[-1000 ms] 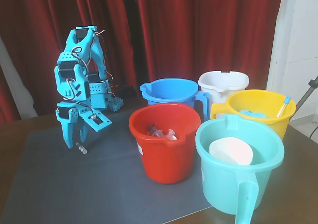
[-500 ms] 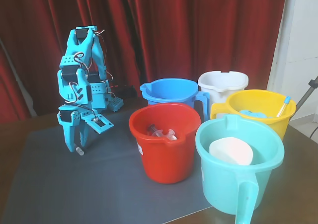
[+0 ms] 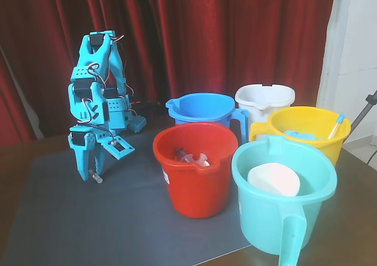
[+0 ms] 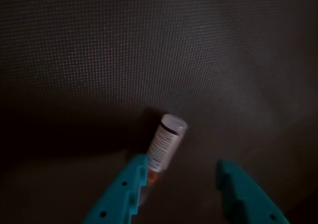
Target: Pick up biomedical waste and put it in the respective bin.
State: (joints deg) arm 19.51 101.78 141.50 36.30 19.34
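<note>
The biomedical waste is a small clear-whitish vial (image 4: pixel 166 139) with a printed label, lying on the dark mat. In the fixed view it (image 3: pixel 96 177) shows at the tips of my turquoise gripper (image 3: pixel 88 173), which points down at the mat on the left. In the wrist view my gripper (image 4: pixel 183 163) is open. The vial lies between the jaws, its near end against the left finger (image 4: pixel 124 194); the right finger (image 4: pixel 243 189) stands apart from it. The royal-blue bucket (image 3: pixel 203 111) stands at the back middle, well to the right of the gripper.
A red bucket (image 3: pixel 194 183) with clear syringe-like items stands in front of the blue one. A turquoise bucket (image 3: pixel 271 219) holding a white object is at the front right. Yellow (image 3: pixel 312 139) and white (image 3: pixel 262 101) buckets are behind it. A red curtain hangs behind.
</note>
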